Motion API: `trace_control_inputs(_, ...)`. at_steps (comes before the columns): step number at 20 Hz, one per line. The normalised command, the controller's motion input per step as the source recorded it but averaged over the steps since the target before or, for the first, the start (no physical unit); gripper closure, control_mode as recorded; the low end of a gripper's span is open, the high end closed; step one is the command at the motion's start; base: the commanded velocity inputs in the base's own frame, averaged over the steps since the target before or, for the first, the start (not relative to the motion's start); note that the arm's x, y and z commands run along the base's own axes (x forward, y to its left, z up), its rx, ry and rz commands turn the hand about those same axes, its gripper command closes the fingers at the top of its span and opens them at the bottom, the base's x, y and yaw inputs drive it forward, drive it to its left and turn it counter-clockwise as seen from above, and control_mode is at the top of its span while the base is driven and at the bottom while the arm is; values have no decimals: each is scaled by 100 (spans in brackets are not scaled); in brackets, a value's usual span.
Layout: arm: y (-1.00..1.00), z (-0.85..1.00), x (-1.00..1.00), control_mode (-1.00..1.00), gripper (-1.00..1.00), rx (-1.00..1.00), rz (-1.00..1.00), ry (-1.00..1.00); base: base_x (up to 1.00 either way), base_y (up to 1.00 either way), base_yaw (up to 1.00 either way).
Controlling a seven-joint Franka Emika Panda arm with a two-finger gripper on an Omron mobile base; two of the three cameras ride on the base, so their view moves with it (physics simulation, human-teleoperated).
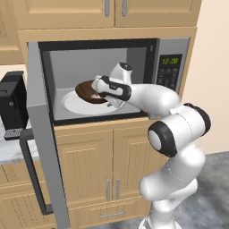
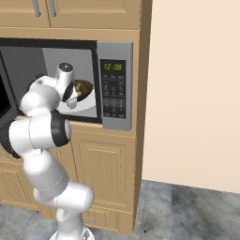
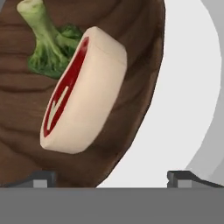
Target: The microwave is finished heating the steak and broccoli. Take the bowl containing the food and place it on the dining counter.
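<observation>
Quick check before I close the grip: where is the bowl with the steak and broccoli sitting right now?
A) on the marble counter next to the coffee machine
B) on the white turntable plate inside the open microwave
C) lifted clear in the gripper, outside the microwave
B: the bowl rests on the white turntable plate inside the microwave, with the open gripper poised at its rim, the steak and broccoli inside it.

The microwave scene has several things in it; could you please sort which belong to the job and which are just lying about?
Job:
- microwave, door open
- bowl on the turntable plate
- steak in the bowl
- broccoli beside the steak
- claw, open over the bowl's rim

Lying about:
- coffee machine on the counter left of the microwave
- upper cabinets
- lower cabinets
</observation>
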Motion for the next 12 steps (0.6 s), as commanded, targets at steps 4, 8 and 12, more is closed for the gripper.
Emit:
trace_control_inputs(4, 9, -12, 31, -100, -100, 0, 0, 1, 0, 0, 0)
trace_control_inputs(8, 12, -22, 24, -100, -100, 0, 0, 2, 0, 0, 0)
trace_control_inputs(12, 13, -32, 21, -100, -100, -2, 0, 2, 0, 0, 0)
